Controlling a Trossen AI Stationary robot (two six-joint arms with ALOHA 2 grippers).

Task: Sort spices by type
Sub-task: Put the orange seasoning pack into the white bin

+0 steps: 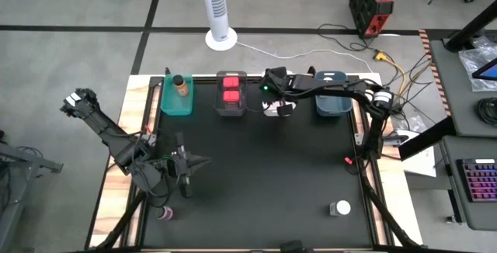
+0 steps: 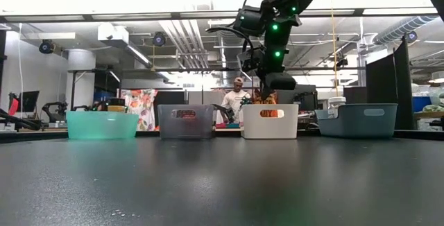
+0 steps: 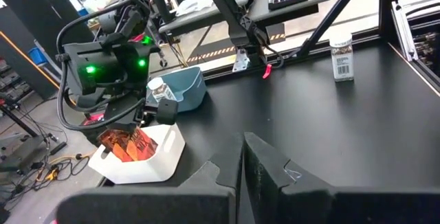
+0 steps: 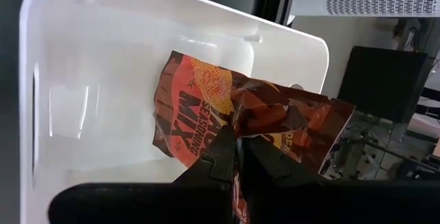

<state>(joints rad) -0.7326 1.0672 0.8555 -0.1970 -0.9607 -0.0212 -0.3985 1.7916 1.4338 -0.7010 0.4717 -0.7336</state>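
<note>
My right gripper (image 1: 273, 107) hangs over the white bin (image 1: 269, 113) at the far edge, shut on an orange-brown packet (image 4: 285, 117). Under it, a second packet (image 4: 189, 110) lies flat on the bin's floor. Two red tubs (image 1: 231, 88) sit in the grey bin (image 1: 231, 109). A brown bottle (image 1: 181, 84) stands in the teal bin (image 1: 177, 102), and a white-capped jar (image 3: 158, 88) is in the blue bin (image 1: 332, 105). Another jar (image 1: 339, 207) and a purple bottle (image 1: 165, 214) stand on the table. My left gripper (image 1: 190, 162) waits shut at the near left. My right gripper pinches the packet's crumpled upper edge (image 4: 256, 124) between its two fingers. The fingers slant down from above, over the white bin. The packet hangs creased below them inside the bin, over the flat packet. Whether it touches that packet I cannot tell.
The four bins stand in a row along the far edge. The black table's middle (image 1: 264, 175) holds nothing. A fan's base (image 1: 220, 39) and cables lie beyond the far edge. A person (image 2: 236, 105) shows in the room behind the bins.
</note>
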